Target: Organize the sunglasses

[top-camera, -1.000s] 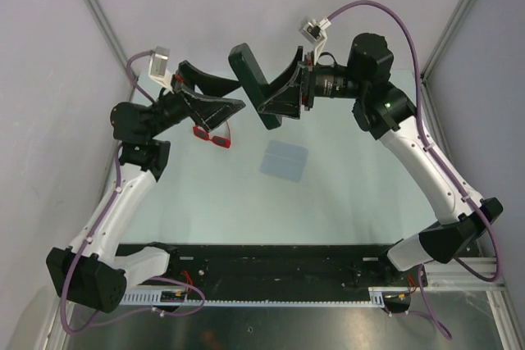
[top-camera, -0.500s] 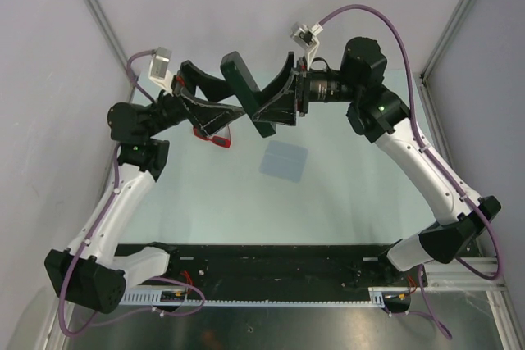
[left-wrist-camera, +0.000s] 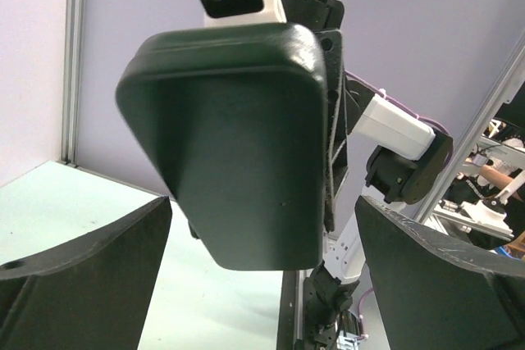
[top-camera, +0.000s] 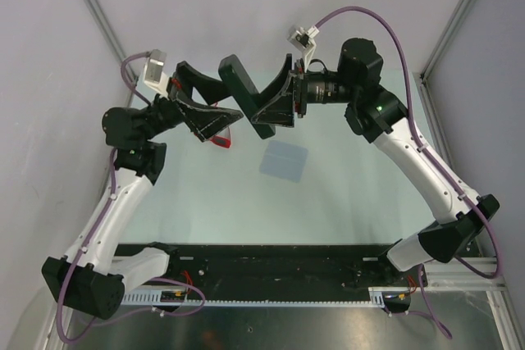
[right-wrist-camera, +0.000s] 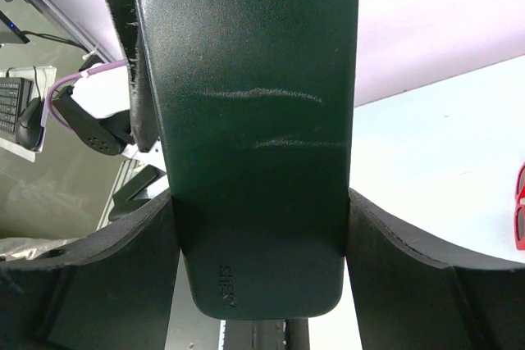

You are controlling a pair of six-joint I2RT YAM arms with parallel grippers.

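My right gripper (top-camera: 262, 111) is shut on the black oblong case (top-camera: 244, 92) and holds it tilted above the table's far middle. In the right wrist view the case (right-wrist-camera: 258, 120) is clamped between both fingers (right-wrist-camera: 123, 284). My left gripper (top-camera: 230, 104) is open, right beside the case. In the left wrist view the case (left-wrist-camera: 234, 137) hangs in front of and between the spread fingers (left-wrist-camera: 82, 268), apart from them. The red sunglasses (top-camera: 220, 142) lie on the table under my left gripper, mostly hidden. A red sliver of them shows in the right wrist view (right-wrist-camera: 519, 215).
A pale blue square cloth (top-camera: 284, 160) lies flat on the pale table (top-camera: 344, 194), right of the sunglasses. Grey walls and metal frame posts (top-camera: 102, 22) close in the left, right and far sides. The black base rail (top-camera: 271, 272) runs along the near edge.
My right gripper has kept the case almost in place beside my left gripper. My left gripper has lifted a little and drawn back to the left, and now hides more of the sunglasses.
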